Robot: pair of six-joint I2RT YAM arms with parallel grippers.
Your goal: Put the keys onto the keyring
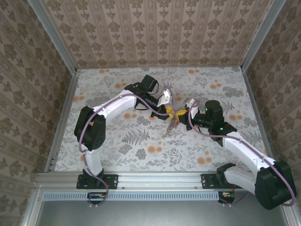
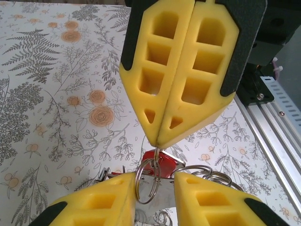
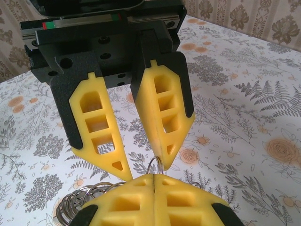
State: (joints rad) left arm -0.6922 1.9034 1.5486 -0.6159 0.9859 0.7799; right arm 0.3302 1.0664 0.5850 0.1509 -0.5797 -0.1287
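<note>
Two grippers tip-to-tip: R gripper (image 2: 157,141) pinching keyring (image 2: 137,183), L gripper (image 2: 155,181) spread round it.

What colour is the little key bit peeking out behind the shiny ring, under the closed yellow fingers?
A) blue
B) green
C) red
C: in the left wrist view, a red key head sits just behind the metal ring, which hangs from the shut right gripper.

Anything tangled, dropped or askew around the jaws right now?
Nothing stands out. The right gripper is shut on the keyring, with a red key just behind it; the left gripper has its jaws open around that ring.
</note>
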